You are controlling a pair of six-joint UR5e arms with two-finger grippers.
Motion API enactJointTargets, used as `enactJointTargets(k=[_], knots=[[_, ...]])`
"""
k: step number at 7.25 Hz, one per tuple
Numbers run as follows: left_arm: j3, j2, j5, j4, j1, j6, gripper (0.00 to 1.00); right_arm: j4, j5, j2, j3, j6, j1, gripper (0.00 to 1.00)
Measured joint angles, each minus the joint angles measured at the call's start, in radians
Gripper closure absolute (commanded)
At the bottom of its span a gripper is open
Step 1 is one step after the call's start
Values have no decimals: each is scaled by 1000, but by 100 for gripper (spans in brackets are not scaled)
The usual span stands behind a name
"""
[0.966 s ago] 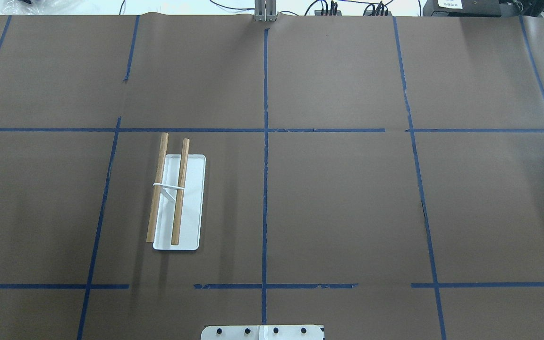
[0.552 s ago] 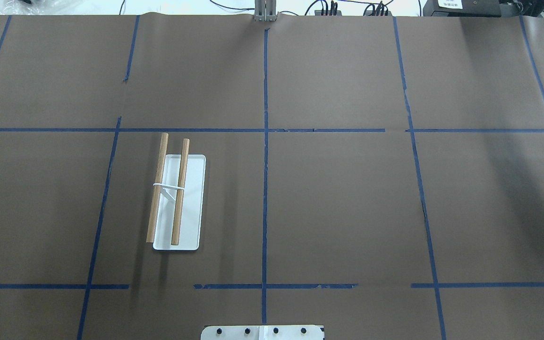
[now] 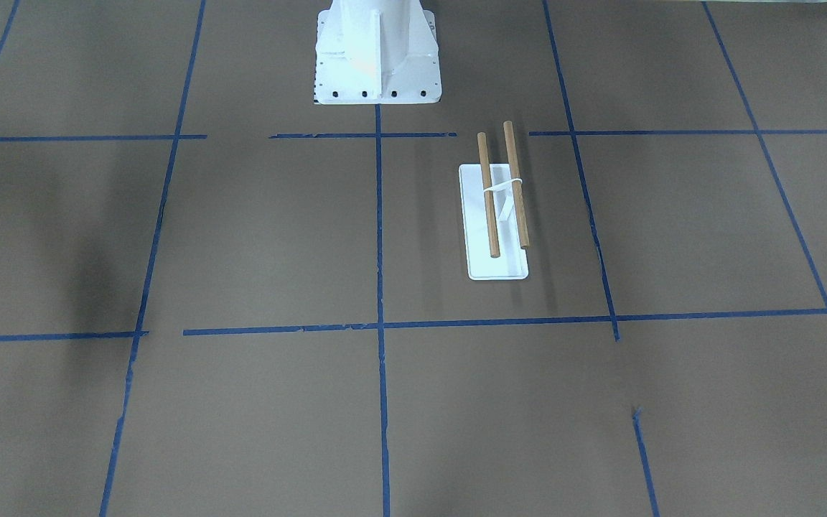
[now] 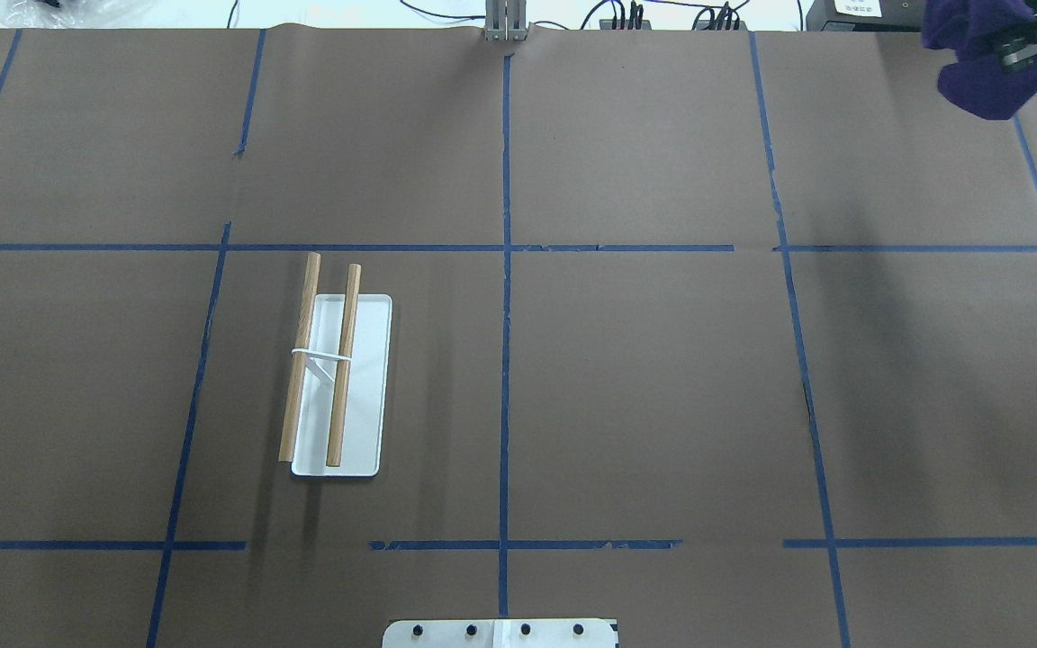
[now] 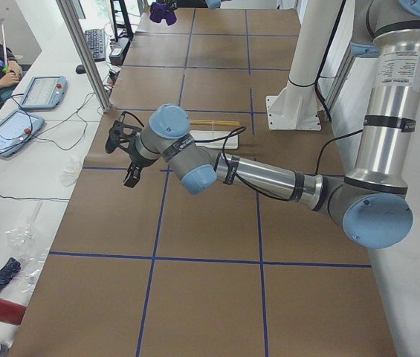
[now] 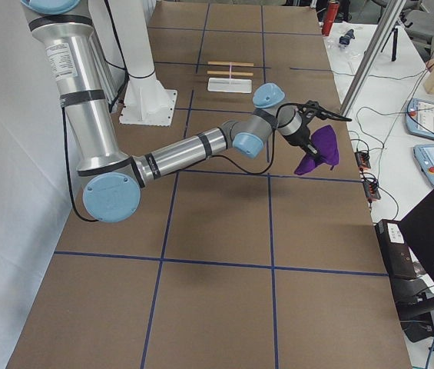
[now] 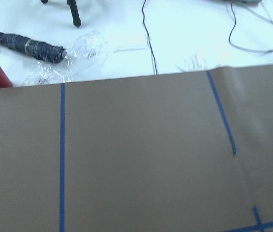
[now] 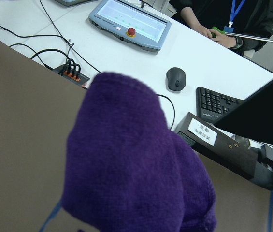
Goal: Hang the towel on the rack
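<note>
towel of bunched purple terry (image 4: pixel 978 90) sits clamped in our right gripper (image 4: pixel 1018 49), well apart from the white-based rack (image 4: pixel 338 378) with two wooden dowels; our left gripper (image 5: pixel 120 158) is wide open.

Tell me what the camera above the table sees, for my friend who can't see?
A purple towel hangs from the right gripper in the far right corner. The rack, a white base with two wooden dowels, stands bare on the left of the brown table with blue tape lines.

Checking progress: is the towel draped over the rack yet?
No, the rack stands bare; the purple towel hangs from the right gripper.
</note>
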Motion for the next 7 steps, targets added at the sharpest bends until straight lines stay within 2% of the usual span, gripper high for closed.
enactJointTargets(k=[2, 3, 4, 5, 7], knots=[[-11, -10, 137, -220, 152, -415, 0, -268, -131, 108, 115, 67, -142, 100], [-29, -28, 229, -265, 241, -590, 0, -372, -193, 150, 167, 130, -217, 100], [-48, -54, 299, -281, 314, -713, 0, -449, -244, 187, 206, 180, -286, 100], [-60, -97, 329, -271, 372, -799, 0, -528, -286, 235, 233, 219, -348, 100], [-71, -240, 349, -153, 482, -911, 0, -669, -383, 337, 264, 293, -474, 100]])
